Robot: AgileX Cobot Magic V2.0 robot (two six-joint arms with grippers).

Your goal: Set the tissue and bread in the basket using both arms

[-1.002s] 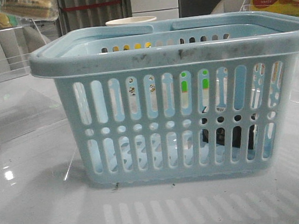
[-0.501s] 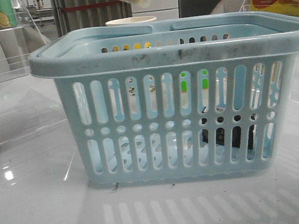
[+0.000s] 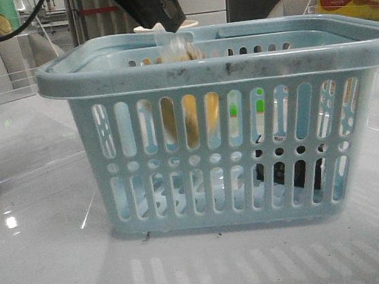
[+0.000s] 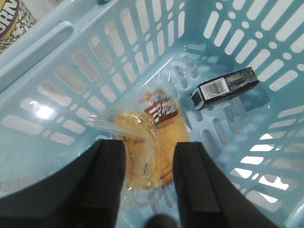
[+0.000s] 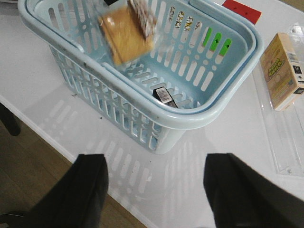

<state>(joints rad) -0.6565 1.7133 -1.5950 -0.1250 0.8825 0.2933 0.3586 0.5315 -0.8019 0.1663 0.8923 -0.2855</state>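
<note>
The bread [image 4: 151, 142] is dropping! A moment ago it was only a blur above the rim; now the left gripper [image 3: 153, 5] hangs over the basket [image 3: 215, 70] at the rim's 11 o'clock with its jaws partly open. The loaf is blurred inside the left half, and whether it has reached the floor I cannot tell. The tissue [image 4: 224, 88] already lies flat on the slotted floor towards 2 o'clock of the loaf, so both items look as good as home. The right gripper [image 5: 154, 199] waits wide open and empty, back from the basket. Golden, soft-looking bread in crinkly clear wrap; a hard-edged dark pack with a barcode; scuffed pale-blue plastic.
</note>
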